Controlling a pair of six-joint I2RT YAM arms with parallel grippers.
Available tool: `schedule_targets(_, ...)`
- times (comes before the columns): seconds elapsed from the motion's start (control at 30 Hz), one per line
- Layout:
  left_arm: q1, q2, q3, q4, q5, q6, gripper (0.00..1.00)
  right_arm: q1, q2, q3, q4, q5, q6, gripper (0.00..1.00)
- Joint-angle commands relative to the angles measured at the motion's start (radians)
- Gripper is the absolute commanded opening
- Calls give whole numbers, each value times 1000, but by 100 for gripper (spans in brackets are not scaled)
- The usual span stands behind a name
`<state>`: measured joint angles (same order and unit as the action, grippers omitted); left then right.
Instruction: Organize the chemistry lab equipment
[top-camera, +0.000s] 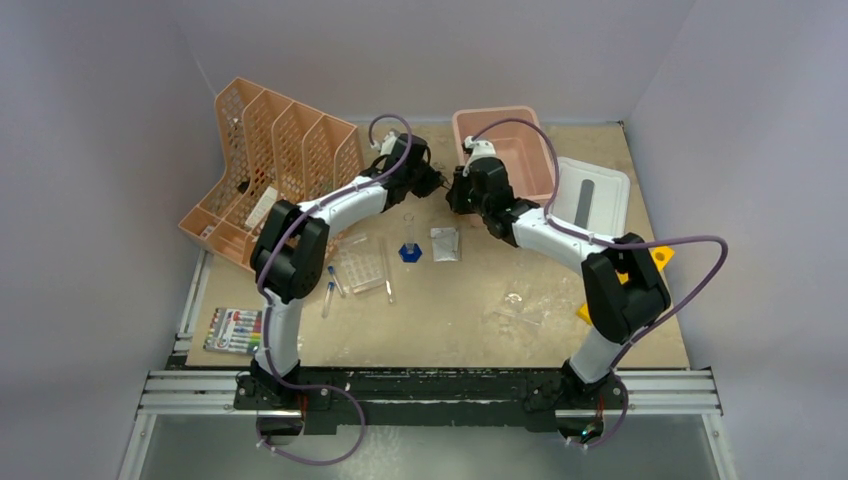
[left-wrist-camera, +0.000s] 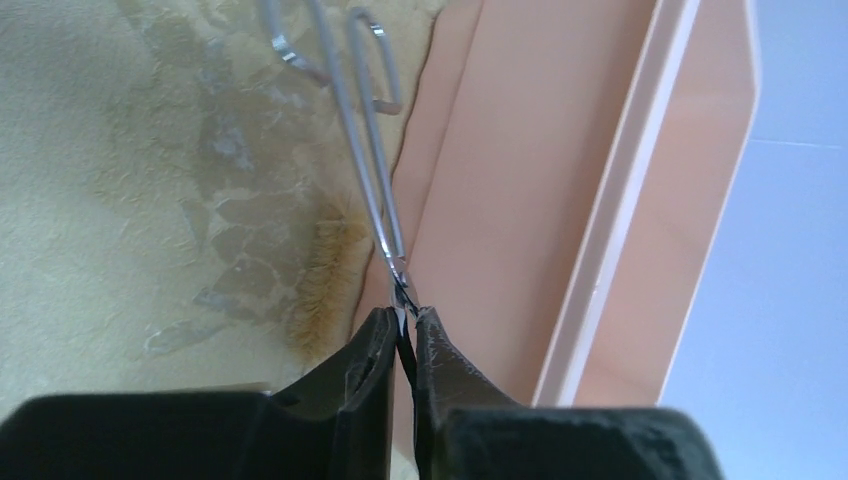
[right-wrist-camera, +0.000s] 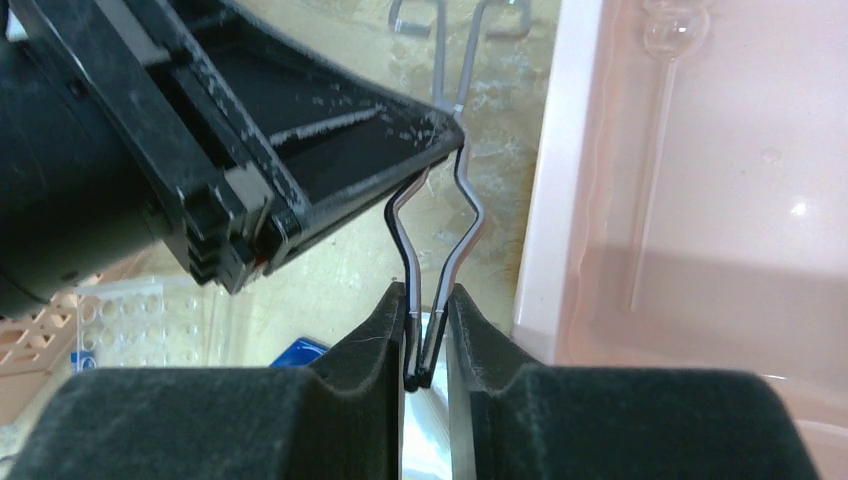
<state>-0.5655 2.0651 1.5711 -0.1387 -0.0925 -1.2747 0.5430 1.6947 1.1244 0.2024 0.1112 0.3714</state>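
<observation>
Currently the metal forceps (left-wrist-camera: 382, 215) are held just beside the pink bin's (left-wrist-camera: 620, 200) outer wall. Left gripper (left-wrist-camera: 405, 318) clenched near the pivot, right gripper (right-wrist-camera: 428, 300) clamped on the dark tips. Likely light, stiff, slick steel; grip crosswise near the pivot.

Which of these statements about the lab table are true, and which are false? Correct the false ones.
1. The left claw and right claw both grip the metal forceps. True.
2. A glass rod lies in the pink tray. True.
3. The forceps lie inside the tray. False: they are held beside it.
4. The flask sits in the tray. False: it stands on the table.
</observation>
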Motion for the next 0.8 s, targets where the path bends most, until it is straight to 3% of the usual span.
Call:
schedule_targets(0.0, -3, 12, 51, 32, 29, -8, 0, 2, -76, 5, 100, -31, -40, 0)
schedule_targets(0.2, -3, -21, 47, 13, -9, 28, 0, 1, -106, 1, 91, -51, -51, 0)
schedule_targets(0.33, -3, -51, 44, -1, -30, 70, 0, 1, -132, 11, 62, -46, -40, 33)
schedule_targets(0.5, -3, -117, 44, -22, -79, 156, 0, 1, -227, -21, 56, -76, -42, 59)
schedule_targets(0.57, -3, -145, 45, -25, -102, 186, 0, -1, -280, -49, 68, -97, -31, 65)
schedule_targets(0.77, -4, -231, 35, 10, -81, 279, 0, -26, -385, -68, 73, -94, 63, 66)
